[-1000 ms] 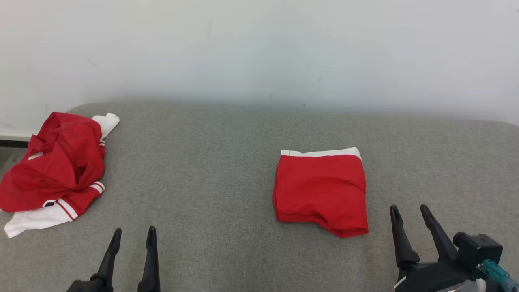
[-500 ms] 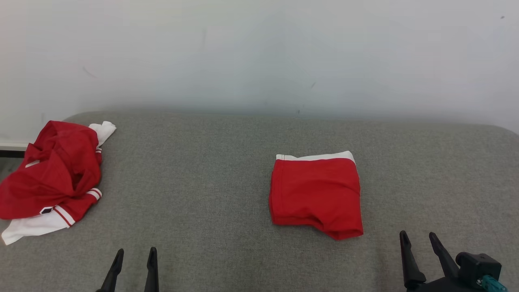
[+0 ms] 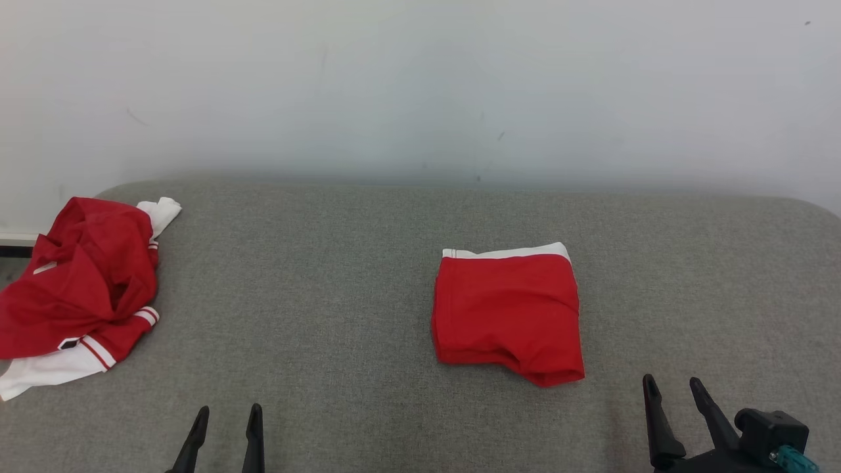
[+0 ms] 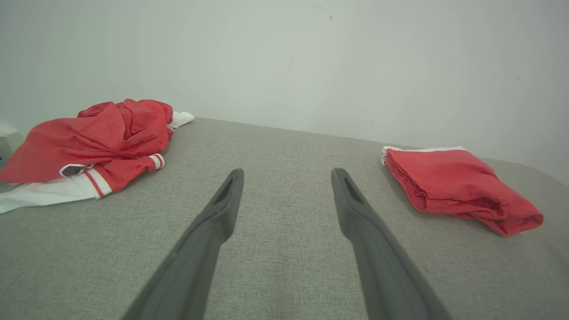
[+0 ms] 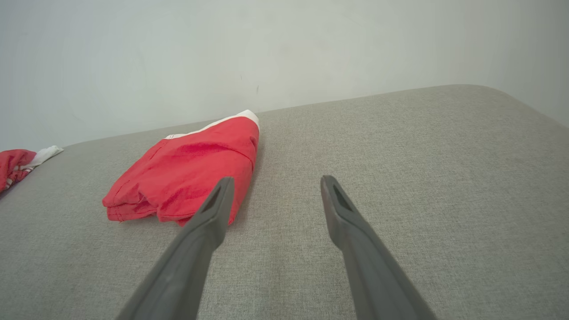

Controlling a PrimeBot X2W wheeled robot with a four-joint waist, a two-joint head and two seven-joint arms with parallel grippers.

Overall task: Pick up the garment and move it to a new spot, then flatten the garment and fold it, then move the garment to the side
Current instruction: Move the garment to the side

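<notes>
Near edge of the grey padded surface (image 3: 328,295): the left gripper (image 3: 225,420) and the right gripper (image 3: 673,391) sit low at the left and right corners, fingers pointing away toward the far wall. Both pairs of fingers are spread wide and hold nothing, and both are clear of the cloth. The wrist views look along each pair, low over bare fabric, the arms seemingly drawn in close to the robot, a pose that reads as rest between steps, not a reach.

Farther in, right of centre, lies the folded red garment (image 3: 507,312), a compact rectangle with its white waistband along the far edge and its thick stacked folds toward the left and near sides. Its squared shape, set toward the right, suggests the folding is done and it has been put aside.

At the far left edge sits a crumpled red-and-white heap (image 3: 79,289), well apart from the folded piece and partly hanging toward the rim, probably waiting its turn. Behind everything stands a plain pale wall (image 3: 420,85).
</notes>
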